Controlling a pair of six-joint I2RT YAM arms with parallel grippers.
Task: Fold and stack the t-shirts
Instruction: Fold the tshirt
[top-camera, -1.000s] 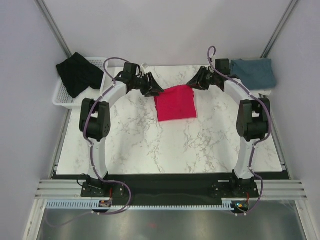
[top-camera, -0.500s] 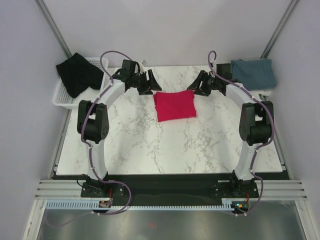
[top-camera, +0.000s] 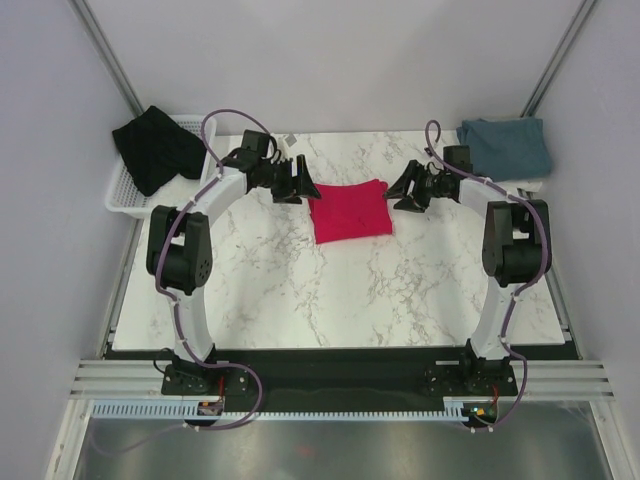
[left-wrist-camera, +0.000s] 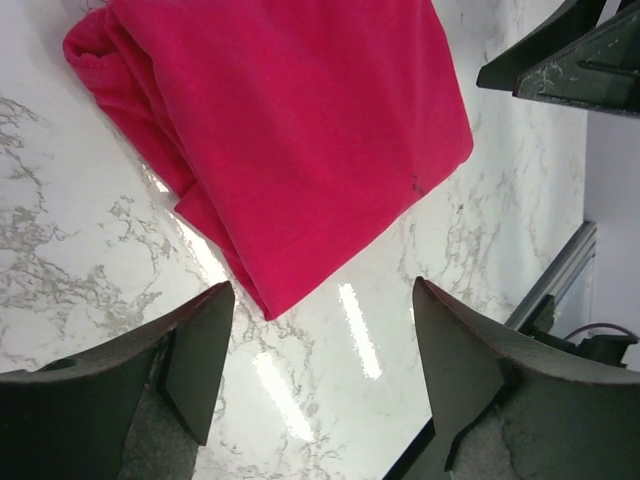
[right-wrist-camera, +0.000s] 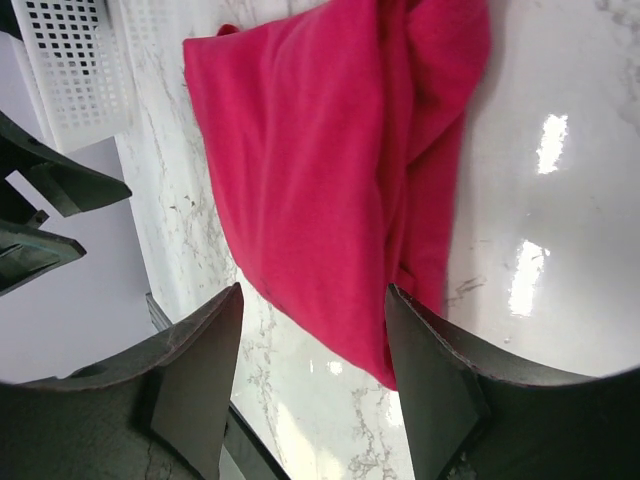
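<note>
A folded crimson red cloth t-shirt (top-camera: 350, 210) lies upper centre on the white marble table (top-camera: 330, 290), between the left gripper (top-camera: 299, 185) and right gripper (top-camera: 405, 192), each with fingers spread, holding nothing. A black cloth t-shirt (top-camera: 158, 148) drapes a white wire basket (top-camera: 125, 190) upper left; a blue-grey cloth t-shirt (top-camera: 507, 146) rests upper right.

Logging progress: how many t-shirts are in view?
3. The red t-shirt lies folded on the table; the black t-shirt drapes over the white basket, far left; the blue-grey t-shirt sits far right. More may hide in the basket.
</note>
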